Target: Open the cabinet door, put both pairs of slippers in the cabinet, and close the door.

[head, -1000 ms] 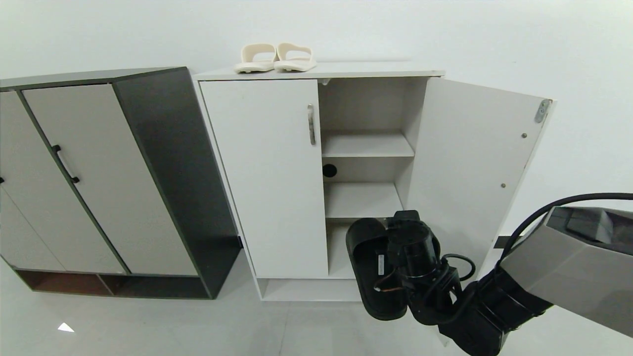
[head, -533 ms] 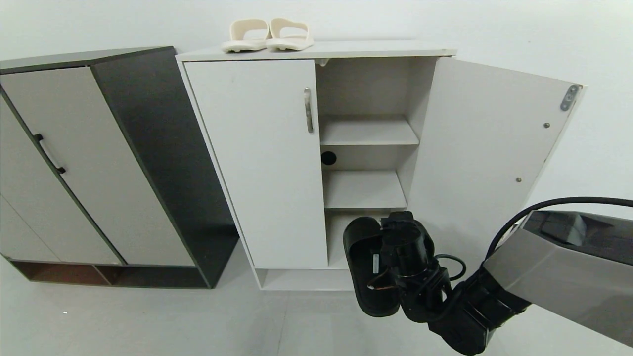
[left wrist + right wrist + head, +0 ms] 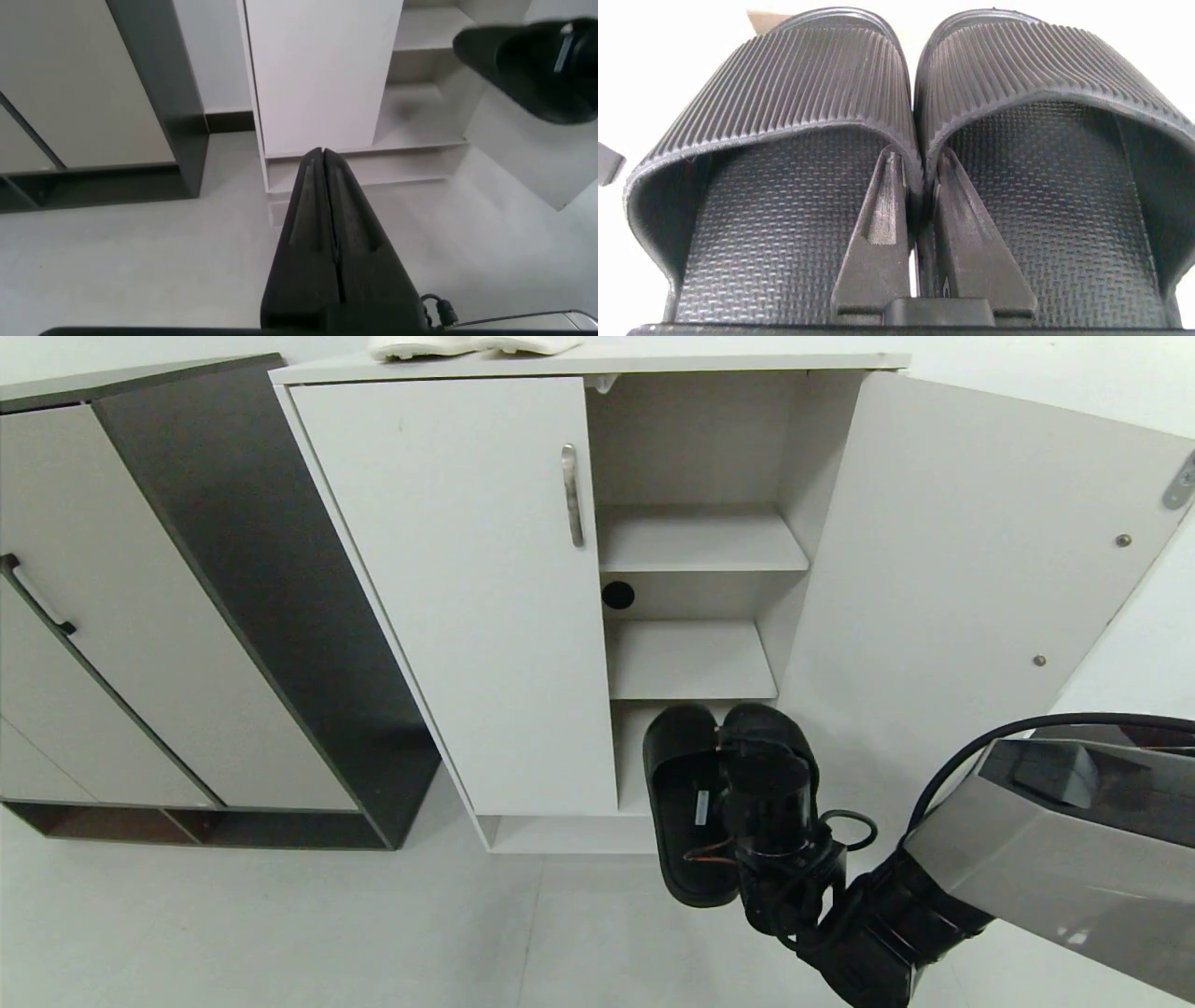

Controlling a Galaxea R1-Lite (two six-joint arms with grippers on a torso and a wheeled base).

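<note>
My right gripper is shut on the pair of black slippers, pinching their two inner side walls together; the ribbed straps rise beyond the fingers. In the head view the pair hangs in front of the lowest opening of the white cabinet, whose right door stands open. The left door is shut, with a metal handle. The beige slippers sit on the cabinet's top at the frame's upper edge. My left gripper is shut and empty, low above the floor facing the cabinet base.
A dark grey cabinet with light doors stands a little apart from the white one's left side. Inside the white cabinet are two bare shelves and a round hole in the back panel. Grey floor lies in front.
The head view has drawn closer to the cabinet and tilted down. The right gripper has carried the black slippers slightly forward toward the lowest opening.
</note>
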